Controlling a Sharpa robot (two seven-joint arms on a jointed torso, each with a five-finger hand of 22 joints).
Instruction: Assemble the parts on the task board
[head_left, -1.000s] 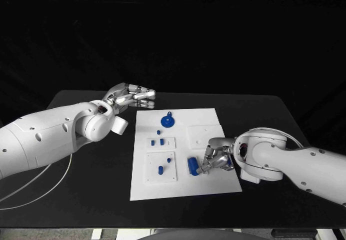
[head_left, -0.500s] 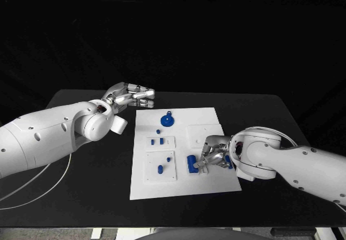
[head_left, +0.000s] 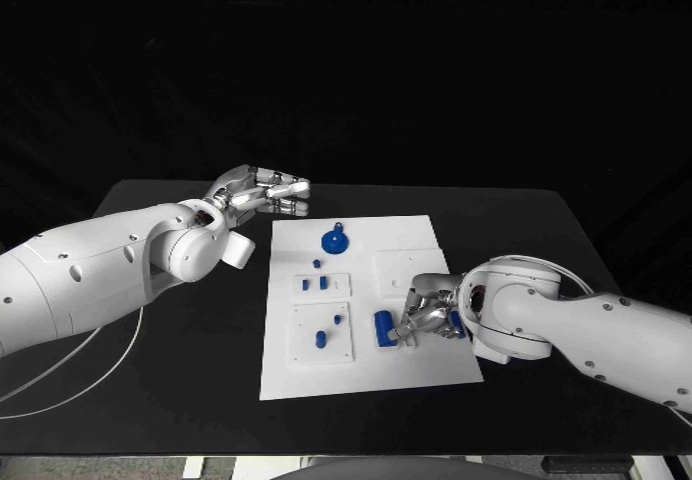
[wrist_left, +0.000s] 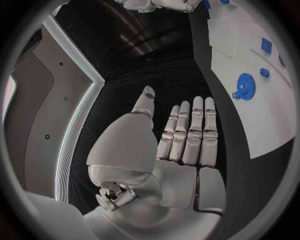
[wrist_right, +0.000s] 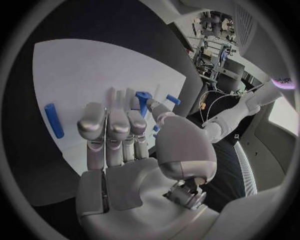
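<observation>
The white task board (head_left: 368, 300) lies in the middle of the black table (head_left: 144, 370). The right hand (head_left: 428, 315) rests low over the board's 4 o'clock area, fingers (wrist_right: 109, 125) together and curled slightly; whether they hold anything I cannot tell. A blue cylindrical part (head_left: 384, 329) lies on the board just beside those fingers, at their 9 o'clock. In the right wrist view the same cylinder (wrist_right: 54, 120) lies right at the thumb's tip.

The left hand (head_left: 264, 192) hovers over the table off the board's 11 o'clock corner, holding nothing, its fingers (wrist_left: 187, 130) straight and side by side, thumb apart. A blue gear (head_left: 335, 240) sits near the board's 12 o'clock edge. Small blue pegs (head_left: 317, 283) stand in the raised white block left of centre, and more (head_left: 327, 332) in the block below it.
</observation>
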